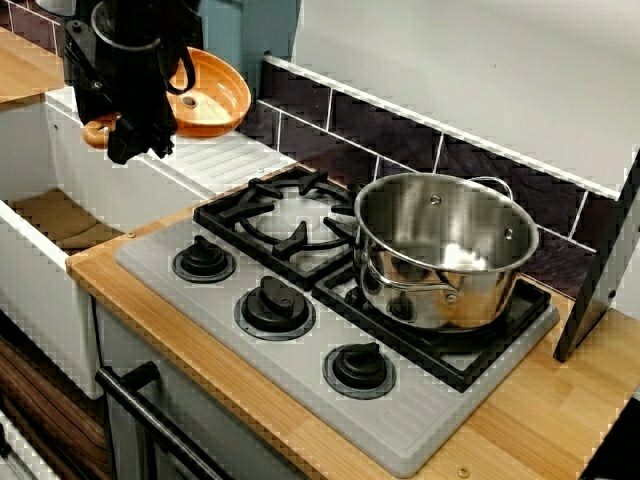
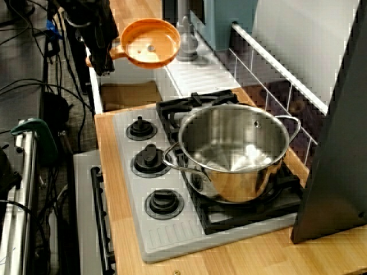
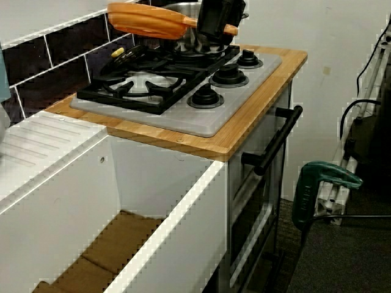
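The pan [image 1: 205,95] is orange and shallow. It hangs in the air above the hob end of the sink [image 3: 165,177], with its bowl facing up and roughly level. In the view from the pot's end it sits just beside the grey tap [image 2: 186,40] without touching it.

The pincer [image 1: 140,135] is closed on the pan's short handle. Orange shows on both sides of the black fingers in the view across the hob, though the contact itself is hidden behind the pincer body.

All the pan's weight hangs out to one side of that grip, so I judge the bowl could droop or swivel if I jerk it. I want slow, even travel with the wrist held flat, and I want to watch the rim on the tap side, where the margin looks smallest. I would check the height in the view from the sink end, since it shows the pan [image 3: 149,21] well above the hob [image 1: 300,350] and its grates.

The arm comes down from above at the sink end of the bench [image 1: 540,420], with the pincer pointing down and the pan reaching back toward the tiled wall. The steel pot [image 1: 440,250] stands on the far burner, well apart from the pan.
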### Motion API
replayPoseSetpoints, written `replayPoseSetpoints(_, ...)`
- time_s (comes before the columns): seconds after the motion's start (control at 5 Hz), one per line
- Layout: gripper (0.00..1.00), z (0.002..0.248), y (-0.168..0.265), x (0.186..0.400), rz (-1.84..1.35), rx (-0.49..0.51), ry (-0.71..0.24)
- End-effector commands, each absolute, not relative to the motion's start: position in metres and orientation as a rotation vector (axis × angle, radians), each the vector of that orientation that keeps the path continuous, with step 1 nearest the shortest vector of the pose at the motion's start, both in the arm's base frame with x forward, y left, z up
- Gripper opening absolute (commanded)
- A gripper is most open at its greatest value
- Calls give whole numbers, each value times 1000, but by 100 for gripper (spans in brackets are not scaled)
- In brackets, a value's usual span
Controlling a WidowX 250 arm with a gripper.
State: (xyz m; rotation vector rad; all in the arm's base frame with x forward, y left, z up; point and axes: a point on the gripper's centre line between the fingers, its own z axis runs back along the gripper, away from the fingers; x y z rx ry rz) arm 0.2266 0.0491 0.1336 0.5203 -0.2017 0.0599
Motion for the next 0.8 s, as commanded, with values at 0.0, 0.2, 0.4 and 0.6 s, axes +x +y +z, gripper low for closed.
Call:
replayPoseSetpoints(0.0,0,141,42,230,97,641,-245)
replayPoseSetpoints(0.2,0,141,36,231,47,561,-248)
replayPoseSetpoints(0.4,0,144,35,235,-20,408,-230)
replayPoseSetpoints(0.6,0,144,34,238,-75,274,-219)
